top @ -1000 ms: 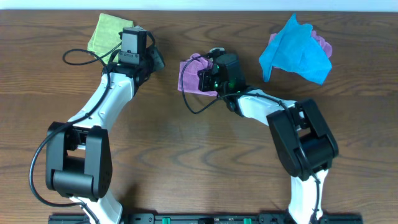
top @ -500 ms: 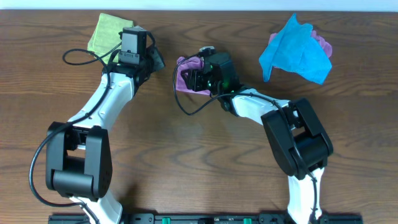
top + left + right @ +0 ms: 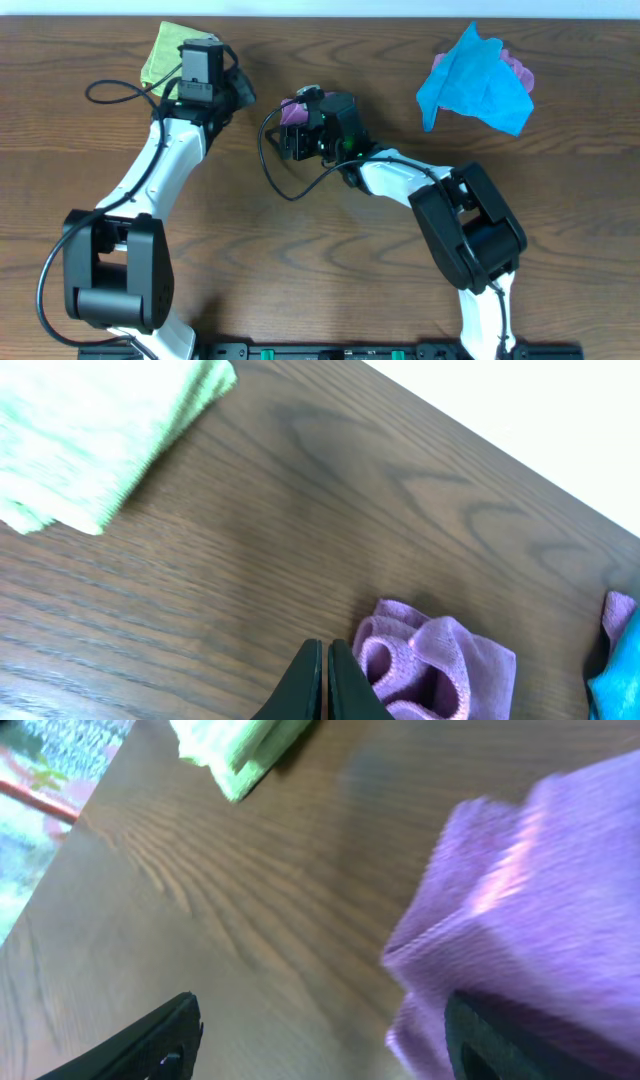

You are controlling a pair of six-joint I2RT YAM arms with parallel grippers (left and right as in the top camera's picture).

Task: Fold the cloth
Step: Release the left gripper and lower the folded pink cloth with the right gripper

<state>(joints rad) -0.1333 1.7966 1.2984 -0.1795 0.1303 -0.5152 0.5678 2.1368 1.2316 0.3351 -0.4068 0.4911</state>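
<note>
Overhead: one lilac cloth (image 3: 293,110), blue cloth (image 3: 475,80), green cloth (image 3: 158,56), mauve scrap (image 3: 519,70)

Cloth (image 3: 293,110) mostly hidden under right hand (image 3: 292,136), green cloth (image 3: 90,430) partly hidden under left hand

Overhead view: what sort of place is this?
Probably a robot lab bench: a left arm and right arm mounted at a wooden table, with purple cloth, blue cloth and green cloth laid out.
</note>
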